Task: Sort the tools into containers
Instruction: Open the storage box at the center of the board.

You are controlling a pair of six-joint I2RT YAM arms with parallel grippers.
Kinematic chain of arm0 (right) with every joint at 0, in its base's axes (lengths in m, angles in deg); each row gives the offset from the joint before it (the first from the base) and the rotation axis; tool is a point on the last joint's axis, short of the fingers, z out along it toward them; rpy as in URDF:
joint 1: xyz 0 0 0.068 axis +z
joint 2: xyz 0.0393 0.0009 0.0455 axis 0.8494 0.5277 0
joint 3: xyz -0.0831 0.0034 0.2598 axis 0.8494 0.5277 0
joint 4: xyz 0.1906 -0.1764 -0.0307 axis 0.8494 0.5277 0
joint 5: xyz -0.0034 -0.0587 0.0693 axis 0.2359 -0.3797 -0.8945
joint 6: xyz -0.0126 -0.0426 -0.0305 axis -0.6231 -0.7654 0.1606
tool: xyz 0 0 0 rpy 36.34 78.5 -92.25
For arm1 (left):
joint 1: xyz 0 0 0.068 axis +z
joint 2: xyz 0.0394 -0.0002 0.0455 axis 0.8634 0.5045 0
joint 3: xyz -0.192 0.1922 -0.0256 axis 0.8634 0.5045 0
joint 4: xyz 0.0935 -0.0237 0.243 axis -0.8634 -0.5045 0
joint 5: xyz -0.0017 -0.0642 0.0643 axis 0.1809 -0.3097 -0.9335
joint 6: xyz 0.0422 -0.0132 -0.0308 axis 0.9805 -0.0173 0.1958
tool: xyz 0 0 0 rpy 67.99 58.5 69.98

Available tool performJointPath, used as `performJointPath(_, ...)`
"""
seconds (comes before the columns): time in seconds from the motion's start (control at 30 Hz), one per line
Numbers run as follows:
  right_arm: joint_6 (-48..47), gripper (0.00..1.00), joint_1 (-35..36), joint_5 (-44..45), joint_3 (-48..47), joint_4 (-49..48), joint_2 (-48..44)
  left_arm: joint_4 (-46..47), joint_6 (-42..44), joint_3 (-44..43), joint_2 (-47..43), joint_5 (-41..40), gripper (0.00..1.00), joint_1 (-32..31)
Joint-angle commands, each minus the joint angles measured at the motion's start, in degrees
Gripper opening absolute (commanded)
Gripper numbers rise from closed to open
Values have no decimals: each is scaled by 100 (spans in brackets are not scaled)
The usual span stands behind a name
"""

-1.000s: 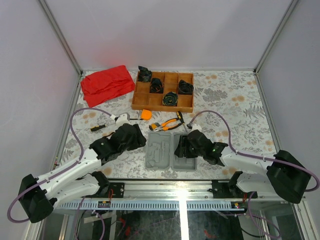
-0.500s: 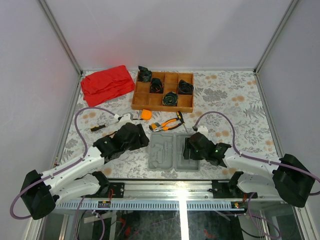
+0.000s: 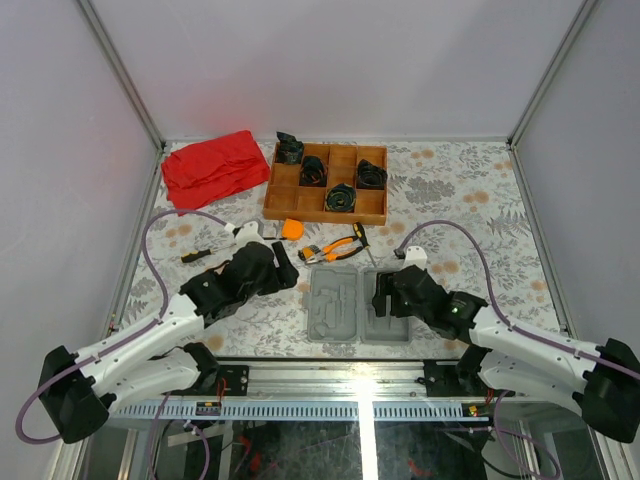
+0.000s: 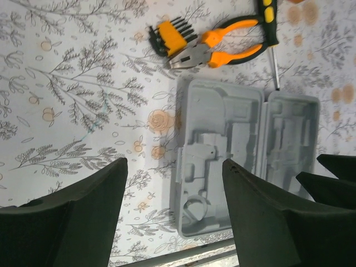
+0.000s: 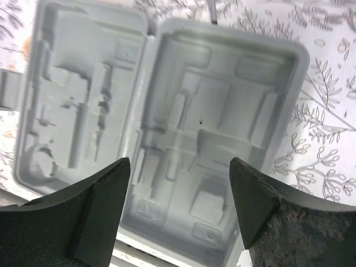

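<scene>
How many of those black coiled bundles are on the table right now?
4. One bundle at the wooden tray's far-left corner, one just right of it, one in a near middle compartment, one at the far right. Others could be hidden.

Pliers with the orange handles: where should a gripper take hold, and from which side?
Grip the pliers just behind the pivot, where the handles run closest, coming down from above and closing across them. They lie flat; the yellow bit holder crowds the nose and the screwdriver lies at the handle ends.
</scene>
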Motion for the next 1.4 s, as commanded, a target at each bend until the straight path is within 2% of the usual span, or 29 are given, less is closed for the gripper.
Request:
performJointPath(0.0, -408, 79, -20, 318, -273, -413, -304, 76, 249, -331, -57, -154, 68, 79)
performJointPath(0.23, 153, 79, -20, 939, -611, -47, 146, 267, 314, -272, -63, 662, 74, 467)
performJointPath(0.47, 648, 79, -13, 680, -1112, -83, 1083, 356, 283, -85, 78, 1370, 78, 1189)
performJointPath(0.97, 423, 65, 38, 198, -1570, -841, 2531, 215, 353, -56, 147, 1332, 76, 1371)
performJointPath(1.37, 231, 53, 63, 370, -1777, -491, 3280, 161, 487, 12, 45, 1442, 80, 1366)
